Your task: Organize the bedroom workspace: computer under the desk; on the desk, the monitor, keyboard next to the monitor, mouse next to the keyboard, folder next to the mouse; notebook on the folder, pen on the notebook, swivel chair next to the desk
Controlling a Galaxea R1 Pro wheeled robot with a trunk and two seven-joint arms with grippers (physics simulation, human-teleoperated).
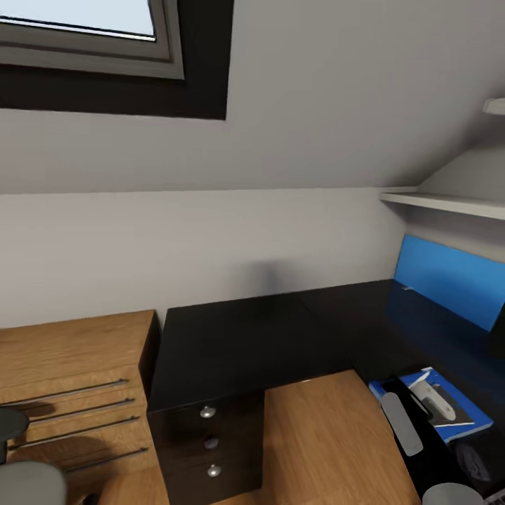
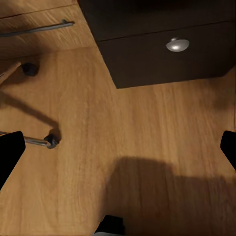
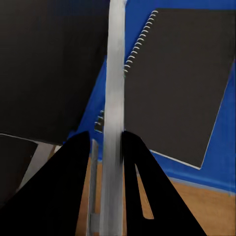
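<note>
Right claw (image 3: pixel 114 142) clamps pen (image 3: pixel 114 88) over notebook (image 3: pixel 182 78), desk (image 1: pixel 266 337) edge.

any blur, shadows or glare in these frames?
Head view: sharp, no glare; soft shadow on the wall above the black desk. Left wrist view: a broad dark shadow lies on the wood floor. Right wrist view: the grey pen in the right tool looks smeared; the notebook is crisp.

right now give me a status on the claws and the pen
Right claw shut on pen, above notebook on blue folder. Left claw open over wood floor. Nothing in the way.
</note>
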